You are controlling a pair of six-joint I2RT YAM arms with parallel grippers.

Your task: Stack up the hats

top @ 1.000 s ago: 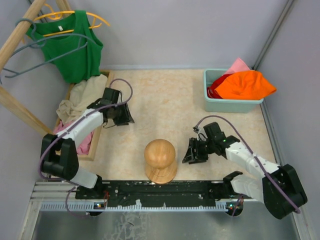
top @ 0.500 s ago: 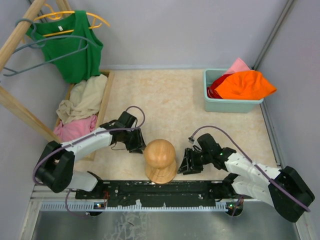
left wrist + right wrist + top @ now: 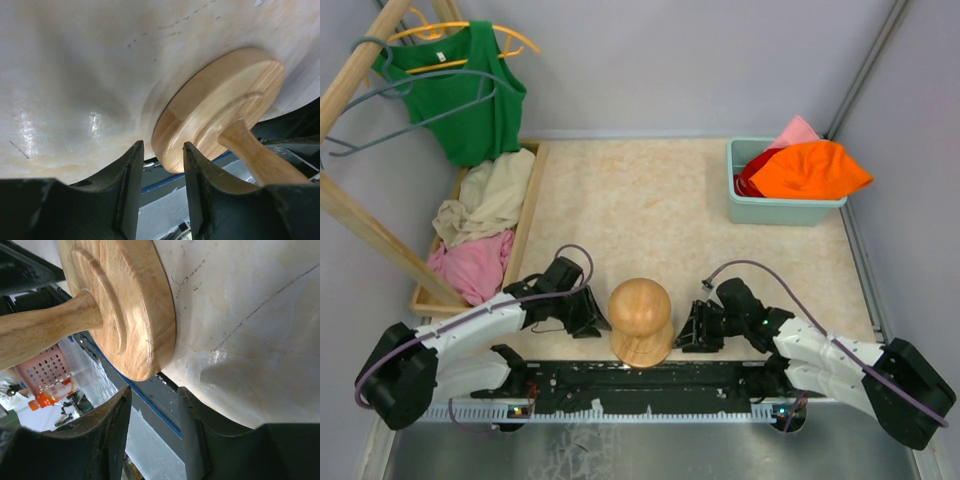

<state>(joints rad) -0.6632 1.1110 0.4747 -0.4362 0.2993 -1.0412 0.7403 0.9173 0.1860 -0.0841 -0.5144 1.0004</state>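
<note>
Both arms have swung in low to flank the wooden stand (image 3: pixel 640 320); hats (image 3: pixel 815 168) not yet touched.
Top view: left fingers (image 3: pixel 582 312) and right fingers (image 3: pixel 696 328) sit just beside the stand, at the tabletop's (image 3: pixel 640 200) near edge. The hats are heaped in the bin (image 3: pixel 745 208), well apart at far right. Left wrist: fingers slightly spread, holding nothing, stand's base (image 3: pixel 220 115) just past the tips. Right wrist: likewise parted and empty, base (image 3: pixel 130 315) close. Risk, by my reckoning: a nudge from either side could slide or tip the stand; lifting the top hat may drag the floppy ones beneath out with it.
</note>
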